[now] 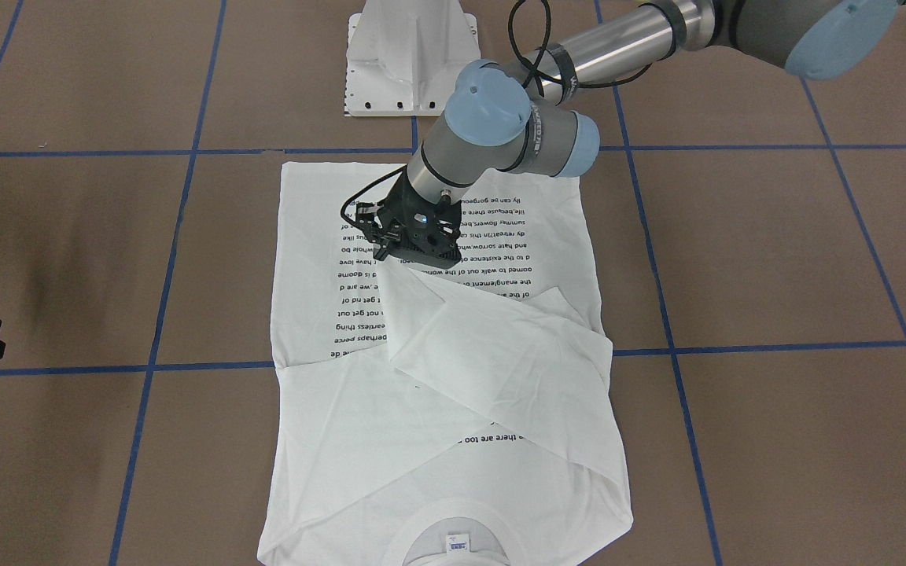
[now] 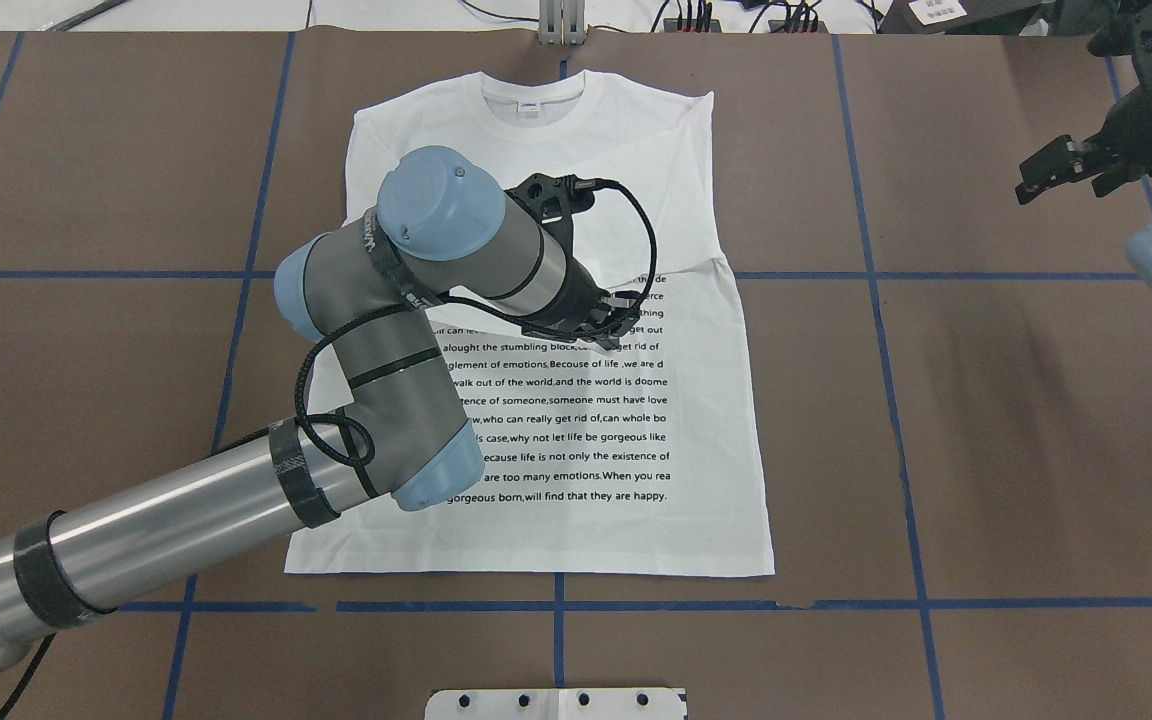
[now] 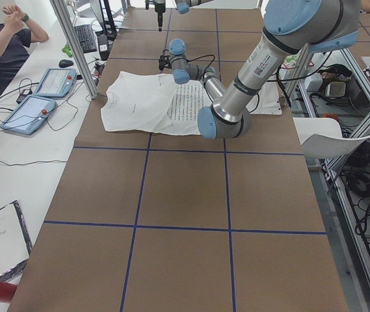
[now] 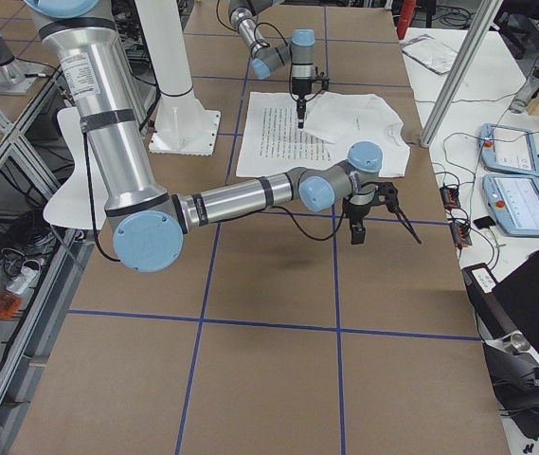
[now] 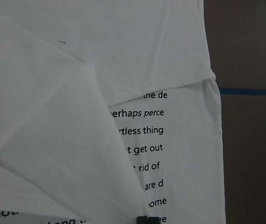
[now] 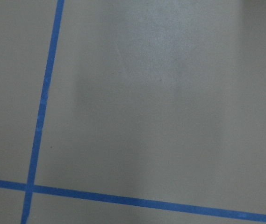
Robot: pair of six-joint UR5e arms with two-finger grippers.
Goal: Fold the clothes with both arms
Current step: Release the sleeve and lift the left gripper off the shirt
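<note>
Even bright overhead light, all views. Soft diffuse shadow patches on counter (image 1: 52, 259). White T-shirt (image 2: 636, 150) near overexposed, folds faint. Right wrist view washed grey, slightly soft.

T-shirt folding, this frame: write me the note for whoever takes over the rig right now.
Left hand: low over the T-shirt's printed front, at the cuff of the left-side sleeve; whether it grips the cloth cannot be told.
Right hand: open, empty, over bare table beside the shirt.
T-shirt: flat, print up, collar away from the robot.
Done: left-side sleeve laid diagonally across the front; right-side sleeve appears folded in under it.
Left: settle the sleeve, then fold the body.
</note>
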